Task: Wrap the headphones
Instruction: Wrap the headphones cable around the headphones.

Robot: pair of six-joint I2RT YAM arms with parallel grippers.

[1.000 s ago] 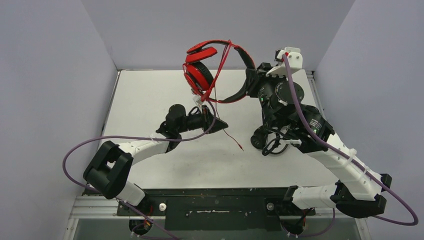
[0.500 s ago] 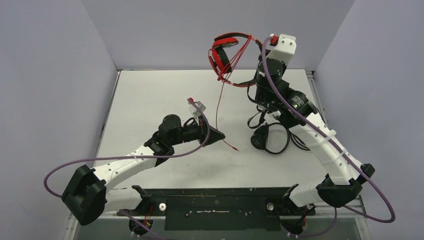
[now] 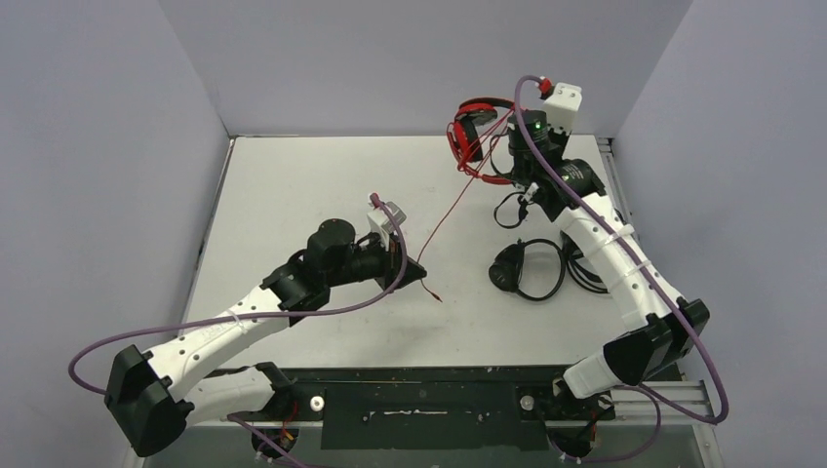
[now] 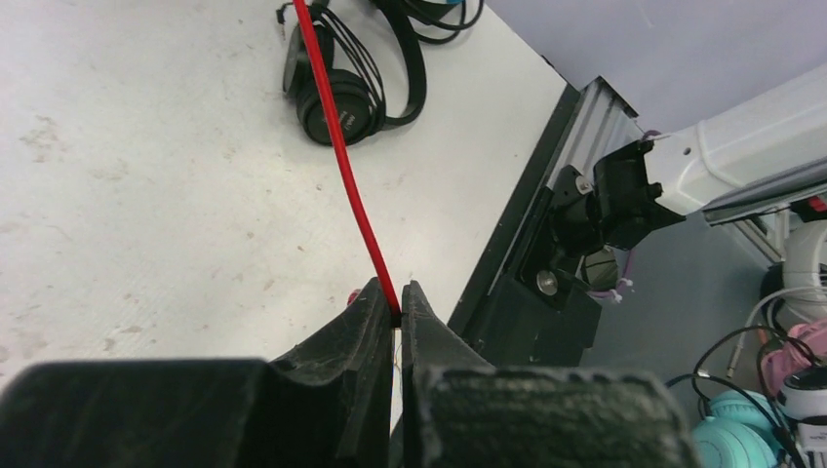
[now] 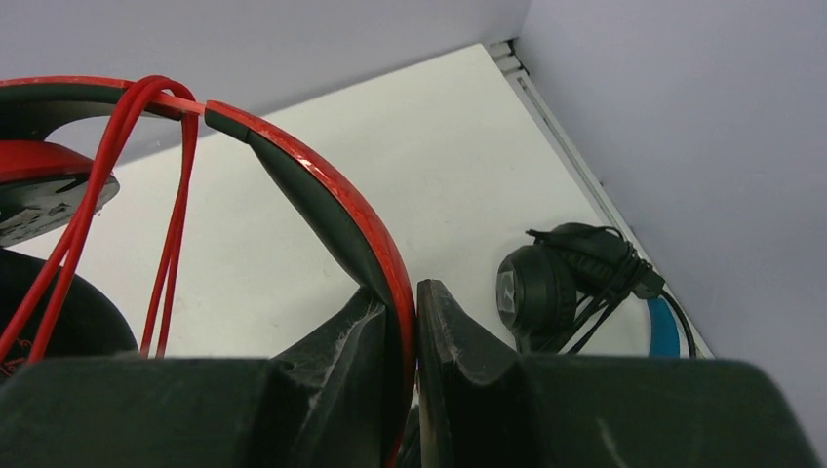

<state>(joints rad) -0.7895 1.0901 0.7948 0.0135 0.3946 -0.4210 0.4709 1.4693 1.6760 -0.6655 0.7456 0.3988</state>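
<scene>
My right gripper [image 5: 412, 304] is shut on the headband of the red headphones [image 3: 475, 127], holding them in the air over the table's back right corner. Their red cord [image 3: 451, 210] loops over the headband [image 5: 322, 195] and slants down to my left gripper [image 3: 421, 275], which is shut on the cord [image 4: 343, 171] just short of its plug [image 3: 438, 296]. Seen from the left wrist, the two jaws [image 4: 398, 310] pinch the cord between their tips. All-black headphones [image 3: 522, 271] lie on the table under the right arm. A pair with a blue headband [image 5: 663, 327] lies near the right wall.
Grey walls close in the white table [image 3: 293, 195] at the left, back and right. A black rail [image 3: 419, 385] runs along the near edge. Beyond it, in the left wrist view, teal gear [image 4: 731, 439] and loose cables sit off the table.
The right arm has carried the red headphones rightward toward the back corner. The left gripper has dropped toward the near side and shut on the red cord, which now stretches between the two.
</scene>
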